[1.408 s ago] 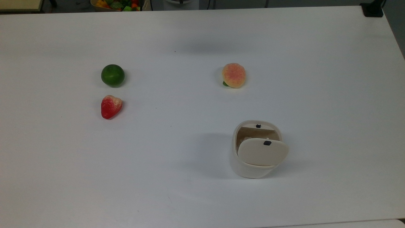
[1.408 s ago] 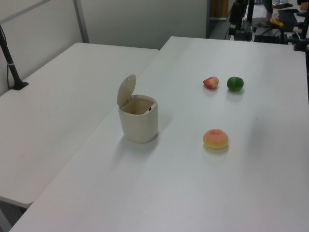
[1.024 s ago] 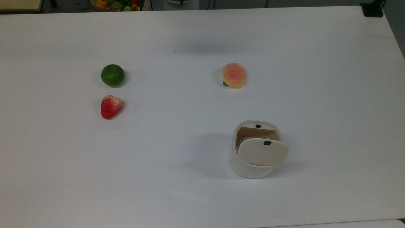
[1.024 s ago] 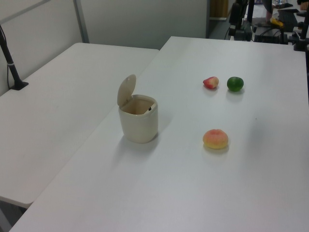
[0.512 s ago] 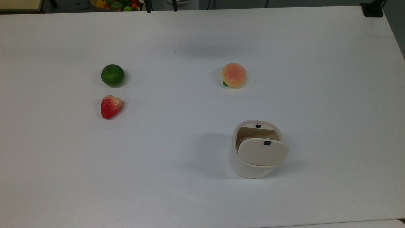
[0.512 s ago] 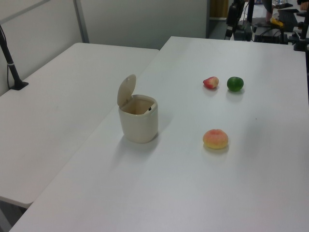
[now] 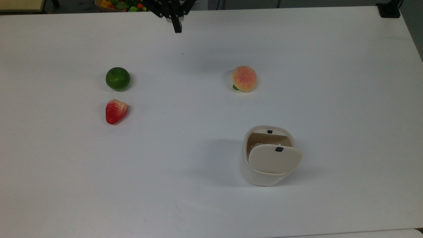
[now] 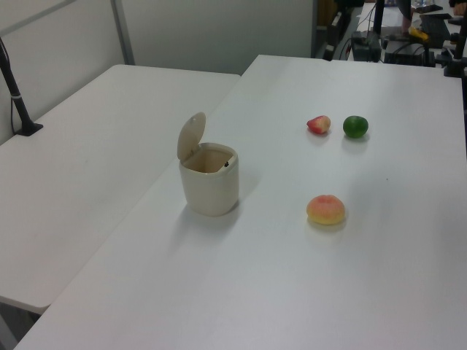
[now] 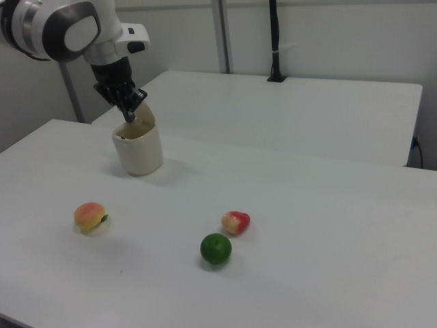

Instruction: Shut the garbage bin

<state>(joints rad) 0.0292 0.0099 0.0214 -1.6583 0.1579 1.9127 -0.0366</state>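
Your gripper (image 7: pixel 177 29) hangs over the far edge of the white table (image 7: pixel 211 205) at the top of the top view, its dark fingers drawn together into a single narrow tip and holding nothing. In the right view the gripper (image 9: pixel 130 115) lines up in front of the garbage bin (image 9: pixel 138 145), though the top view places it well apart from the bin, with open tabletop between them. The garbage bin (image 7: pixel 268 155), a cream-white rounded-square tub, stands upright toward the top view's lower right, its hinged lid (image 7: pixel 274 159) raised and the mouth open; a small black mark shows on the lid. In the left view the lid (image 8: pixel 191 135) stands nearly upright on the left view's left side of the bin (image 8: pixel 210 187). A peach (image 7: pixel 244 78) lies between your gripper and the bin. A green lime (image 7: pixel 117 78) and a red strawberry (image 7: pixel 115 111) sit near each other toward the top view's left, well apart from the bin.
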